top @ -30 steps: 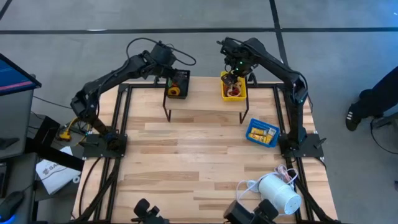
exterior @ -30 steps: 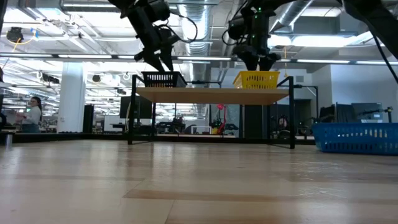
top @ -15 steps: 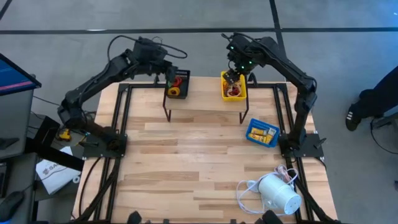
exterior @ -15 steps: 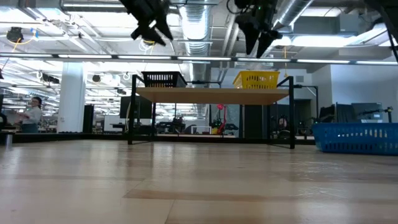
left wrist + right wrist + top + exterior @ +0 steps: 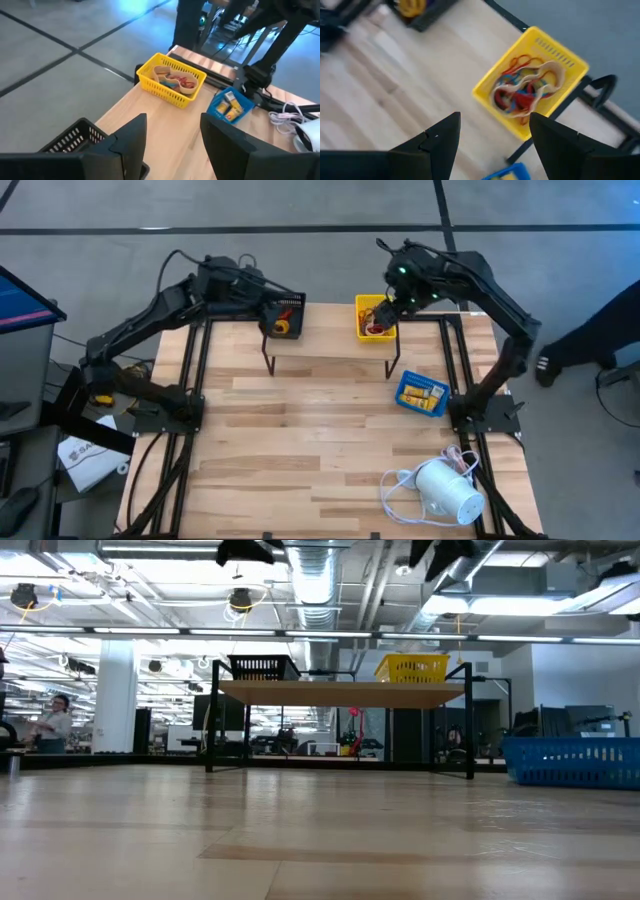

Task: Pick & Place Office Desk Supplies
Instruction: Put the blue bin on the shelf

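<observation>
The yellow tray (image 5: 374,318) holds red and blue rubber bands and a tan loop (image 5: 529,93). Yellow and red pieces lie in the black mesh tray (image 5: 283,316). Both trays stand on a raised wooden shelf (image 5: 340,692) at the table's far edge. The blue tray (image 5: 421,393), with small yellow pieces in it, rests on the table at the right. My left gripper (image 5: 172,120) hangs open high above the black tray's left side (image 5: 264,314). My right gripper (image 5: 494,118) is open too, high above the yellow tray (image 5: 392,304). Neither holds anything.
A white cylindrical device with a white cord (image 5: 446,491) lies at the table's near right corner. The shelf's black legs (image 5: 268,362) stand on the table. A person (image 5: 592,330) is beyond the right edge. The bare wooden tabletop (image 5: 300,440) stretches across the middle.
Both grippers have risen from just over their trays; in the low view they have climbed to the picture's top edge. The left one has drawn back toward the table's left, the right one toward the right. The trays have stayed in place.
</observation>
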`<control>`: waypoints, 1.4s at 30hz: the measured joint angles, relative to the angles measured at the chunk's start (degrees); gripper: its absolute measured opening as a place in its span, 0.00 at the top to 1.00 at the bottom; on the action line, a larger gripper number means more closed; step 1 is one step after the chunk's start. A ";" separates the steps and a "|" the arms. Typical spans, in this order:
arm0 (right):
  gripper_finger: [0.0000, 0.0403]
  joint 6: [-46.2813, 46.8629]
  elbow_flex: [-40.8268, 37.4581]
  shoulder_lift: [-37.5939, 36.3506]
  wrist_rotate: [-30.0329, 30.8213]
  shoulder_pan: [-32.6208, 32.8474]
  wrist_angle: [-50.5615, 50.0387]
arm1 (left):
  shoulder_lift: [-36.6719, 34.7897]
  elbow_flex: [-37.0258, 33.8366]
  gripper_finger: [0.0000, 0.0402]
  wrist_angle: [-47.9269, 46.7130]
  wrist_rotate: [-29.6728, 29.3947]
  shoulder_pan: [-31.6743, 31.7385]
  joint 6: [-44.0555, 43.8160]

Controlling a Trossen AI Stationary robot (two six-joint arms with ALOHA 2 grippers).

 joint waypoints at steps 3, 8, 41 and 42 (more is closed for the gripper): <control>0.42 4.28 -0.70 -2.14 0.22 3.55 -0.06 | -2.07 0.00 0.55 -1.49 -0.05 0.00 0.96; 0.42 12.66 -1.99 -3.31 0.65 10.48 -0.15 | -5.12 -0.75 0.55 -4.46 -0.04 0.02 3.75; 0.42 26.47 -50.66 -11.65 -8.07 33.32 -0.09 | -20.93 -19.94 0.55 -1.38 3.95 0.00 0.51; 0.42 25.36 -52.03 -12.20 -8.07 32.95 0.49 | -20.93 -20.40 0.55 -0.42 3.96 0.00 0.50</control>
